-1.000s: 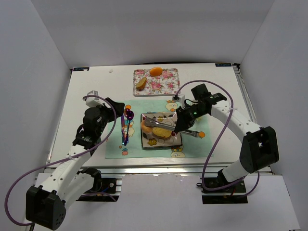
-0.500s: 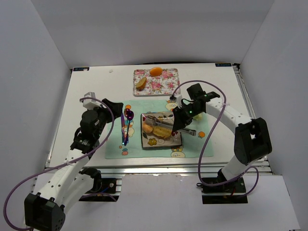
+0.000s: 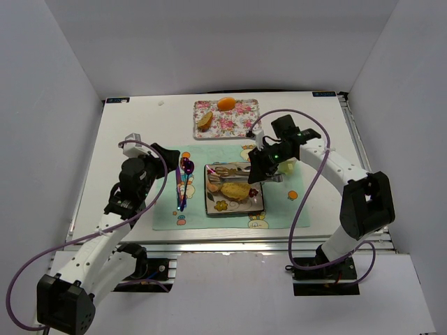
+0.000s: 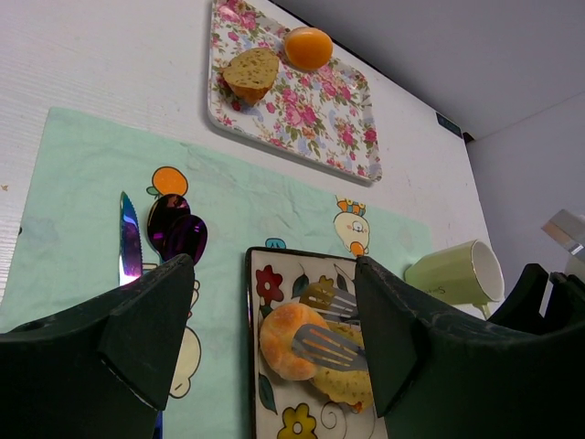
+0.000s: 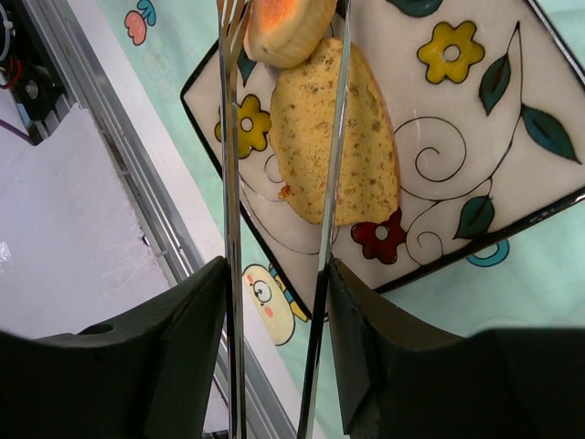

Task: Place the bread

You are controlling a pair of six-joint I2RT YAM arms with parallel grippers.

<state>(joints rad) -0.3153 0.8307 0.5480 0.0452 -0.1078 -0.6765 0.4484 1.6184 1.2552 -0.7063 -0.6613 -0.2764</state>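
Apparently the oblong golden-yellow bread slice (image 5: 334, 137) already lies flat on the square flower-painted ceramic plate (image 5: 475, 119), touching a round bun (image 5: 288, 27). The right gripper (image 5: 274, 274) pinches slim metal tongs (image 5: 228, 229) (arms apart over the slice), so probably only withdrawal remains. The left gripper (image 4: 270, 274) hangs spread, left of the plate.

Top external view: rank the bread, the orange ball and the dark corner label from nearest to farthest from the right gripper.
1. The bread: on the square plate, just on the near side of the right gripper, which grips the tongs.
2. The orange ball: on the floral tray, far side.
3. The dark label: far-left table corner.
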